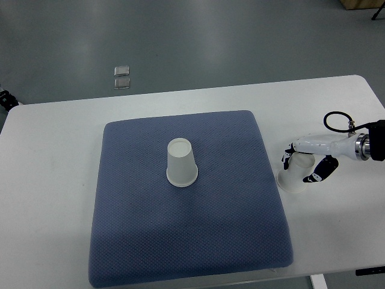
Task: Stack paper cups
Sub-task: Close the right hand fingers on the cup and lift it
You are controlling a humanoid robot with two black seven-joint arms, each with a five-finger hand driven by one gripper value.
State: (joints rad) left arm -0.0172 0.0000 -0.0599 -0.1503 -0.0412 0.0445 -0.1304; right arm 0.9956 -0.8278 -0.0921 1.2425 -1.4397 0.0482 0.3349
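An upside-down white paper cup (181, 163) stands near the middle of the blue textured fabric mat (132, 229) on the white table (54, 180). Off the mat's right edge, the right hand (307, 164) has its white and black fingers (287, 158) wrapped around a second white paper cup (296, 176), apparently resting on the table, though contact underneath is hard to judge. This looks like the pick-up step; next the held cup must travel left and settle over the standing one.

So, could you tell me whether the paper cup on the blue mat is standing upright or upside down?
Upside down: the paper cup stands on the blue mat with its wide rim down and its narrow closed base up.
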